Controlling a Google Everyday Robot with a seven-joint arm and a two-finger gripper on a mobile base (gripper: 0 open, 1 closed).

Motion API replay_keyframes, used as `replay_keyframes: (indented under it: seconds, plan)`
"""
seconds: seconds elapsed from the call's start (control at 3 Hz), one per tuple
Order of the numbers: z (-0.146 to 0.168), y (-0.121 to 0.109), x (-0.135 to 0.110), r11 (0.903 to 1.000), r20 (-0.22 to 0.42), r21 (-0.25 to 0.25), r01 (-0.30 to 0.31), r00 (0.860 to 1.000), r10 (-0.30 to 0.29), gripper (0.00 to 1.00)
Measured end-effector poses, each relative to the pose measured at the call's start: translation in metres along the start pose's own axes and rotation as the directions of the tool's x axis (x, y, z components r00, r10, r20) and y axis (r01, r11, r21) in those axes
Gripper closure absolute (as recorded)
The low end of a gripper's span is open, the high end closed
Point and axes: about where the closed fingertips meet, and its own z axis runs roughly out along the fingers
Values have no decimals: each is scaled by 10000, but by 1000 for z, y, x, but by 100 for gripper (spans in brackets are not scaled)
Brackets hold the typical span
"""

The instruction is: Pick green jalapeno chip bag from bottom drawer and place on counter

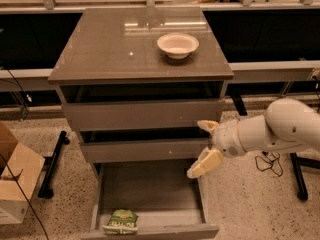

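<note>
The green jalapeno chip bag (120, 222) lies flat at the front left of the open bottom drawer (150, 191). My gripper (205, 144) hangs at the drawer's right side, level with the middle drawer front, well above and to the right of the bag. Its two cream fingers (204, 163) are spread apart and hold nothing. The glossy grey-brown counter (110, 49) tops the cabinet.
A white bowl (177, 45) sits on the counter's right half. A cardboard box (12, 184) stands on the floor at the left. A black stand leg (52, 166) is left of the cabinet, another with cables (295, 171) at the right.
</note>
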Motion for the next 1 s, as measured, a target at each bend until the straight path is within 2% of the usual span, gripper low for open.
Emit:
replay_keyframes:
  seconds: [0.33,0.67,1.0]
  plan:
    - [48,-15,34,9986,1274,-420,-315,9912,366,0]
    - [78,-9,66,9918,1499,-966,-839,9839,978,0]
    - [77,-10,68,9935,1183,-591,-976,9875,1040,0]
